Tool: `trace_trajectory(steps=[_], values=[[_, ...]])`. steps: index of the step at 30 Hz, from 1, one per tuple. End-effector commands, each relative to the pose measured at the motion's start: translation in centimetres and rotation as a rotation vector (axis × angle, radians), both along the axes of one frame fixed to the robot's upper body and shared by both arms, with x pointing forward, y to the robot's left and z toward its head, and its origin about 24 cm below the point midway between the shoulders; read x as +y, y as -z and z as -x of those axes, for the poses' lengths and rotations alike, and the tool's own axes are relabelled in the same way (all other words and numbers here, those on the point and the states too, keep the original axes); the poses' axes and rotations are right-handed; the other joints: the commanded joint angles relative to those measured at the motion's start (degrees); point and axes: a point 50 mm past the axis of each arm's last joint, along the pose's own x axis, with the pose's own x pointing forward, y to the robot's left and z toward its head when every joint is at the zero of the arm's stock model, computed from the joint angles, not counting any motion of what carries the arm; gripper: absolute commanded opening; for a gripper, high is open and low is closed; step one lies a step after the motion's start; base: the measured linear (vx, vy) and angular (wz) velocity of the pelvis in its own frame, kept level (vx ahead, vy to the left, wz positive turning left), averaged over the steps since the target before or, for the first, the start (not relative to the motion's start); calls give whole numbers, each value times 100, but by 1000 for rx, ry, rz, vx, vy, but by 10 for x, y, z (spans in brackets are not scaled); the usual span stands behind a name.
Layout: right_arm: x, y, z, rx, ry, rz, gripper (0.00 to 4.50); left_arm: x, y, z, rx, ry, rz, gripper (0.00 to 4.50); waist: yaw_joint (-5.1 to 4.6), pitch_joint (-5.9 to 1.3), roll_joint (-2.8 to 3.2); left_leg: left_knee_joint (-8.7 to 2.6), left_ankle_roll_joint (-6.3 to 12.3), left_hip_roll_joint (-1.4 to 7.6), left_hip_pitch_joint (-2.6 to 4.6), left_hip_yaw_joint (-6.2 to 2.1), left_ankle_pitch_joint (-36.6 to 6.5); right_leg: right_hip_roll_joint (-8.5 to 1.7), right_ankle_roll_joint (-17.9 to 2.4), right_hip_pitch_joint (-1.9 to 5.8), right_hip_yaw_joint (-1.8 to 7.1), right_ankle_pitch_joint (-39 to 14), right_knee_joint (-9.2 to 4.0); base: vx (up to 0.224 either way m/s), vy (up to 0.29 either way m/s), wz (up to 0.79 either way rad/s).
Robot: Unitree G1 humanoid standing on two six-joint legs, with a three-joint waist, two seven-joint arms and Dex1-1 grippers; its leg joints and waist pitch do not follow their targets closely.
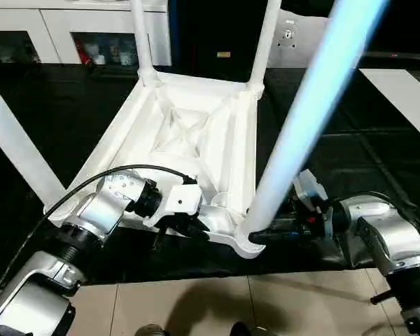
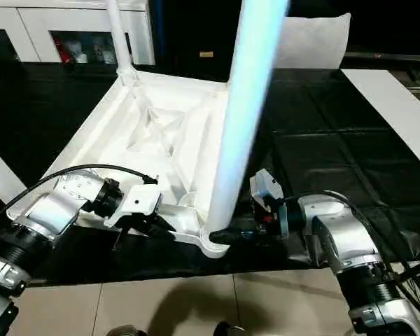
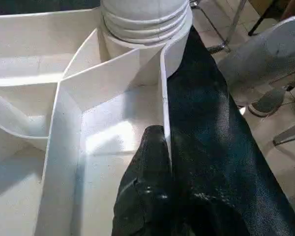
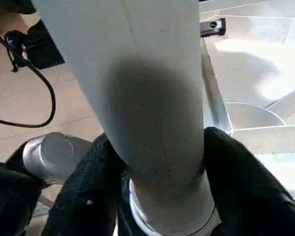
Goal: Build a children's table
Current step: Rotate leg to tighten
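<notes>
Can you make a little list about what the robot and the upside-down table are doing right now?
table: children's table upside down on a black mat, ribbed underside up
legs: all four standing up in the corner sockets
left gripper: pinching the near rim of the tabletop, shut on it
right gripper: fingers closed around the base of the near leg
background: white cabinet
</notes>
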Motion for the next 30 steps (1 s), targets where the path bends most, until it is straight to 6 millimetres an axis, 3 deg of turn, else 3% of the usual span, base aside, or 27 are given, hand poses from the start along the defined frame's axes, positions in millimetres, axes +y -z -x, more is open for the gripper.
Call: trace_trajectory(steps=[1,9,13,16,17,19,20,21,22,23,24,25,26,27,28,29,30], values=[[2,1,3,25,-56,4,215,-10,4,5,7,93,-49,0,-32,-493,-25,-385,527,242,-8,-9,-335,-419,-486,426,413,-2257,-348,0,0,0],[4,2,7,82,-70,-20,200,-8,4,1,33,31,-33,0,-25,-476,-24,-393,485,241,-3,-15,-407,-418,-445,428,402,-2388,-369,0,0,0],[9,5,6,95,27,-43,200,-10,4,-2,61,-61,0,0,-35,-453,-29,-400,445,227,6,-9,-489,-419,-382,424,397,-2577,-407,0,0,0],[19,11,-1,81,180,-45,200,-15,2,-5,78,-145,31,0,-104,-378,-39,-403,298,172,47,-9,-864,-409,-103,398,330,-3295,-548,0,0,0],[24,13,-6,71,261,-52,199,-18,0,-7,78,-184,47,0,-166,-340,-31,-352,160,98,131,-17,-1152,-399,287,368,199,-4041,-718,0,0,0],[32,15,-10,74,342,-74,199,-24,-2,-10,76,-239,75,0,-237,-337,-25,-327,112,74,143,-37,-1286,-391,476,372,102,-4229,-803,0,0,0],[36,15,-12,79,379,-86,199,-26,-3,-11,74,-269,89,0,-330,-363,25,-335,106,112,120,-78,-1367,-403,543,447,15,-4101,-843,0,0,0],[37,15,-13,78,386,-88,199,-27,-3,-12,73,-276,93,0,-433,-372,62,-393,114,239,43,-160,-1531,-388,558,550,-65,-3760,-818,0,0,0],[42,16,-14,74,421,-95,199,-31,-5,-14,67,-310,110,0,-486,-366,109,-432,115,333,26,-194,-1735,-389,538,596,-93,-3585,-783,0,0,0],[49,17,-18,67,477,-97,199,-36,-6,-17,59,-361,129,0,-553,-315,184,-631,110,615,-10,-334,-2475,-367,414,682,-37,-3084,-526,0,0,0],[59,18,-22,51,564,-91,199,-42,-8,-22,45,-436,151,0,-544,-255,193,-908,-9,899,-43,-470,-3303,-383,97,719,290,-2144,127,0,0,0],[59,18,-22,51,564,-91,199,-42,-8,-22,45,-436,151,0,-571,-230,149,-964,-110,879,11,-430,-3577,-391,-64,638,401,-1820,196,0,0,0],[69,20,-28,56,680,-86,198,-49,-10,-27,30,-519,173,0,-607,-187,-131,-321,-194,5,432,-106,-2823,-414,344,121,201,-4427,-813,0,0,0],[69,20,-28,56,680,-86,198,-49,-10,-27,30,-519,173,0,-607,-187,-131,-321,-194,5,432,-106,-2823,-414,344,121,201,-4427,-813,0,0,0],[76,21,-32,60,764,-77,197,-54,-11,-32,14,-579,191,0,-621,-270,-160,63,199,-293,287,61,-1406,-526,1080,303,-14,-5712,-1045,0,0,0],[80,21,-37,71,853,-77,197,-58,-13,-35,-4,-627,207,0,-647,-343,-120,-74,217,-191,-19,-19,-1238,-531,1196,596,-27,-5203,-871,62,-17,-30],[82,22,-40,80,912,-77,197,-60,-14,-37,-15,-657,217,0,-672,-369,146,-206,201,136,-98,-222,-1187,-479,1151,675,-165,-4215,-868,74,24,-29]])
